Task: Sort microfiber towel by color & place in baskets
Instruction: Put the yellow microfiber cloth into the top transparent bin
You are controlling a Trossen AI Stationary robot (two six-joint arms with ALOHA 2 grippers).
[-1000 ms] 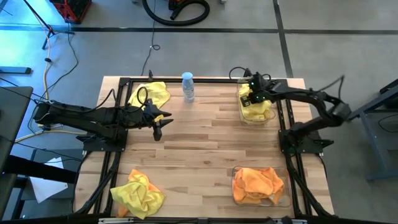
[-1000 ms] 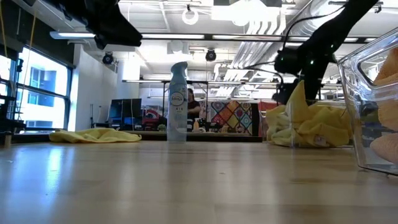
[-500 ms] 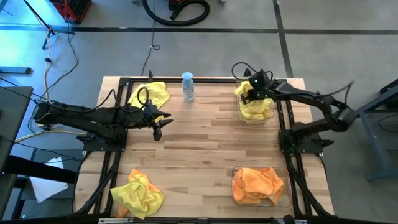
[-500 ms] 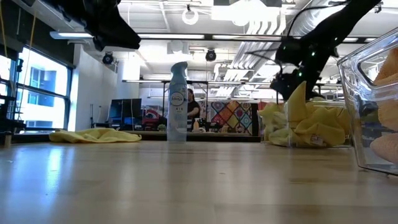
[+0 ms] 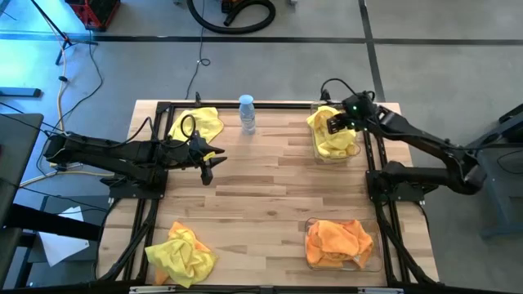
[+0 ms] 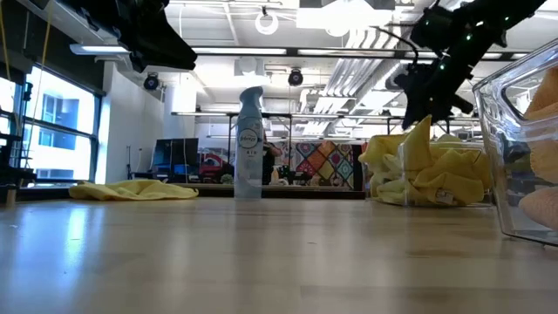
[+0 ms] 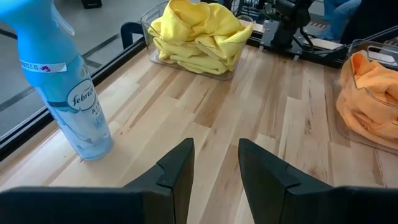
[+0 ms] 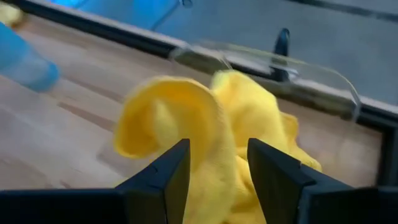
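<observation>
My right gripper (image 5: 333, 126) (image 6: 429, 94) hangs open just above the far right basket (image 5: 337, 160), which holds bunched yellow towels (image 5: 331, 144) (image 8: 205, 118). One fold of a towel sticks up toward the fingers, and another part lies over the basket's left rim (image 5: 315, 121). My left gripper (image 5: 210, 166) (image 7: 216, 165) waits open over the table's left middle. A yellow towel (image 5: 197, 124) lies flat at the far left, and another (image 5: 181, 254) lies bunched at the near left. The near right basket (image 5: 377, 263) holds orange towels (image 5: 337, 241).
A pale blue spray bottle (image 5: 247, 113) (image 7: 65, 99) stands upright near the far edge, between the far left towel and the yellow basket. Black metal frame rails (image 5: 139, 214) run along both sides of the table. Bare wood stretches across the middle (image 5: 270, 188).
My right gripper has risen from down in the yellow basket to above the towels and shifted slightly toward the table's right edge. The yellow towel below it has bunched upward, and part of it now hangs over the basket's left rim.
</observation>
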